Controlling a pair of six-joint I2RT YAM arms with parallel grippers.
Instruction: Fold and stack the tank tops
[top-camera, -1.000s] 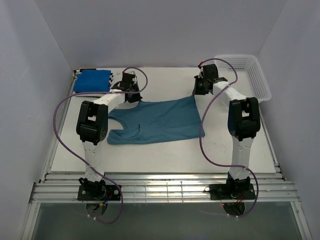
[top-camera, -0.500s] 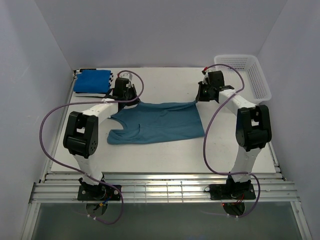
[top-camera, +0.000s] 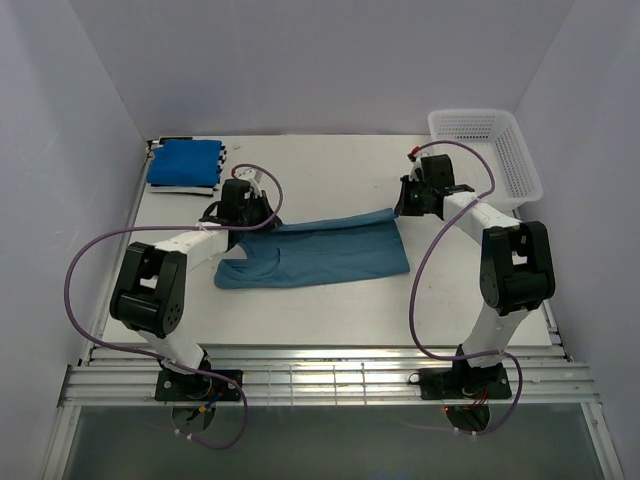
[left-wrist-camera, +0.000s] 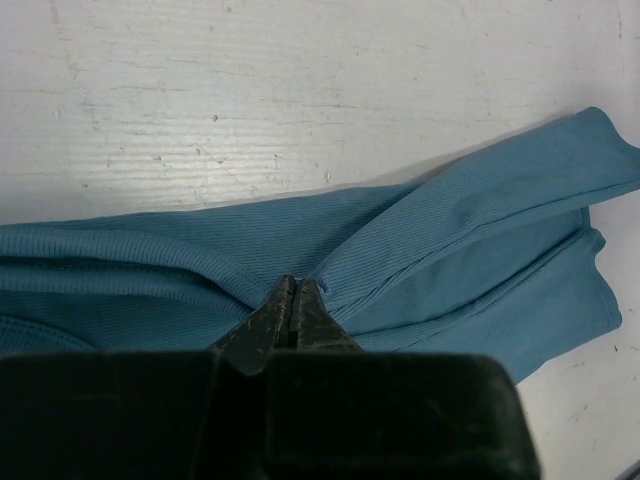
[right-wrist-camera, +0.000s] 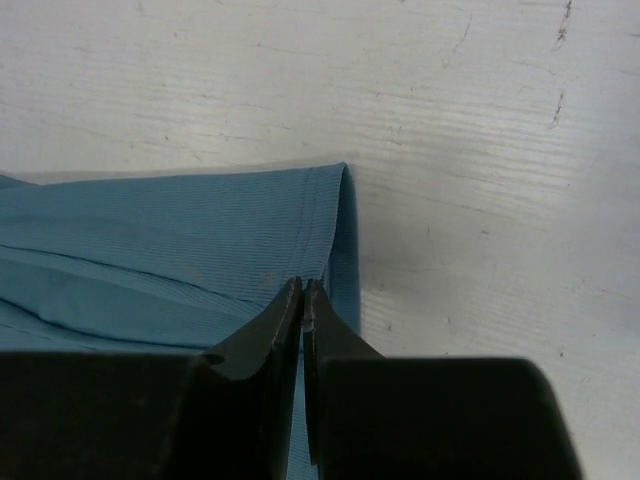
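White scuffed table (top-camera: 330, 160) enclosed by plain pale walls (top-camera: 320, 60).

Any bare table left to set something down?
Far strip between the blue stack and basket is bare; so is the near strip between the teal top and table edge. Crowded mid-table: left gripper and right gripper pinch the top.

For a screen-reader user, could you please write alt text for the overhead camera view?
Two robot arms hold a teal tank top on a white table, the left gripper and right gripper each shut on its far edge. A folded blue top lies on a striped top at the far left; a white basket sits far right.
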